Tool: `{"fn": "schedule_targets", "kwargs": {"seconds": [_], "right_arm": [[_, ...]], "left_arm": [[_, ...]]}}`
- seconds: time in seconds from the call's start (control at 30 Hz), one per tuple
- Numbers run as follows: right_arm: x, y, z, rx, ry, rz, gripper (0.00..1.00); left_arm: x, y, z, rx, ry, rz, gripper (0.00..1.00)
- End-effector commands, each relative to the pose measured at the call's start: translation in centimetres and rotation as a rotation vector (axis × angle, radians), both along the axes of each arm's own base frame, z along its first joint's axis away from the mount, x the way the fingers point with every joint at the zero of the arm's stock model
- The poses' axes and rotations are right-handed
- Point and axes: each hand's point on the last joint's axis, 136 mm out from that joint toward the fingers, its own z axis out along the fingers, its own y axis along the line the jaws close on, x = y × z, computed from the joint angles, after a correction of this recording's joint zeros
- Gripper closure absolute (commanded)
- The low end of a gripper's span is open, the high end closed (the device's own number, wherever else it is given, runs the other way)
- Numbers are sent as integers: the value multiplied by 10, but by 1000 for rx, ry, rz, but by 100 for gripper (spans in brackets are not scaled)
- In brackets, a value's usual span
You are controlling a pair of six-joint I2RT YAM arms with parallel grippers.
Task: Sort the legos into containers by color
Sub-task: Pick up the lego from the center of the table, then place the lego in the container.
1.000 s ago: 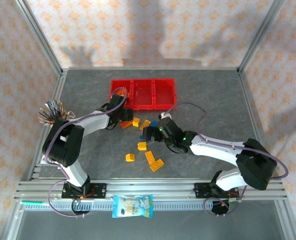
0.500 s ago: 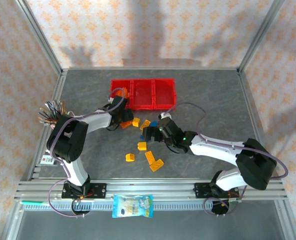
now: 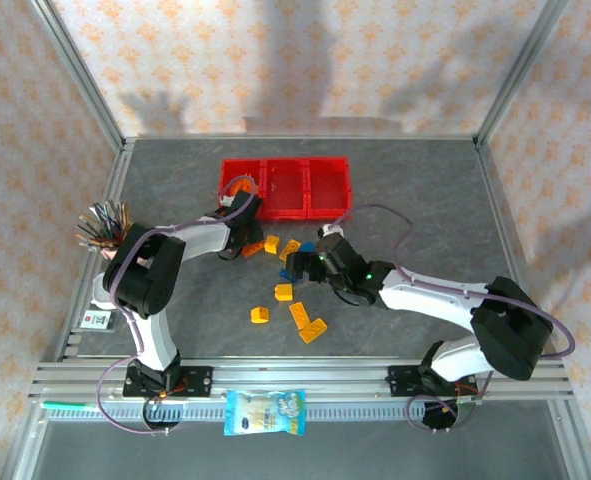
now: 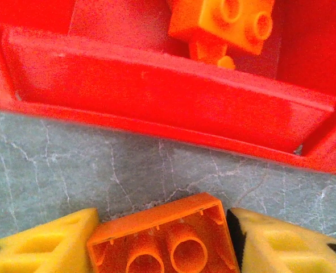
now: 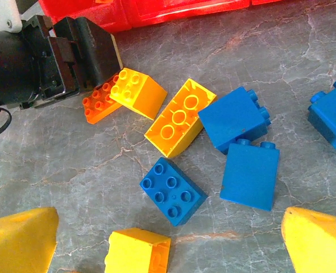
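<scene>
Grey tabletop [image 3: 425, 200] beneath us: our left gripper [image 4: 162, 242] seems to pinch the orange brick [image 4: 166, 224], with the red containers [image 4: 156, 96] directly ahead, just beyond; our right gripper [image 5: 168, 239] hangs wide open over blue legos [image 5: 249, 173].

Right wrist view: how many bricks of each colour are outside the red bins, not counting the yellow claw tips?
Blue bricks: 4 (one cut off at the right edge)
Yellow bricks: 3
Orange bricks: 1
Total: 8

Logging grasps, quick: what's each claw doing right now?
Left claw: closed on an orange brick.
Right claw: open, holding nothing.
</scene>
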Motion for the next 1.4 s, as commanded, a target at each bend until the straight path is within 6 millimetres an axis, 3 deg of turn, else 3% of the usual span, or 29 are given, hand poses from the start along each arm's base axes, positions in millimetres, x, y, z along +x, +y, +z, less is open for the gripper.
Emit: {"fn": "schedule_targets", "kwargs": {"seconds": [0.0,0.13,0.3,0.4,0.5,0.6,0.8,0.97,1.07,1.2,1.37], "right_arm": [[5,0,11,17,-28,-4,0],[6,0,11,13,-28,-6,0],[10,-3,20,14,-47,-8,0],[14,-5,28,27,-61,-10,0],[19,-7,33,32,-73,-15,0],[22,-9,37,26,-80,-18,0],[20,-16,40,17,-89,-29,0],[19,-20,44,19,-95,-35,0],[20,-21,47,17,-105,-38,0],[21,-21,50,12,-108,-38,0],[18,-16,50,3,-95,1,0]], "left_arm": [[-1,0,-1,15,7,4,51],[-9,2,12,15,-5,3,58],[-23,9,41,15,-45,-1,58],[-18,10,66,22,-89,-13,57],[3,7,90,45,-140,-26,56],[32,10,101,81,-158,-12,56],[85,15,94,126,-138,16,54],[117,26,89,147,-139,57,53],[130,27,92,159,-133,63,43],[130,27,111,148,-168,69,26],[101,29,125,107,-193,54,19]]}}
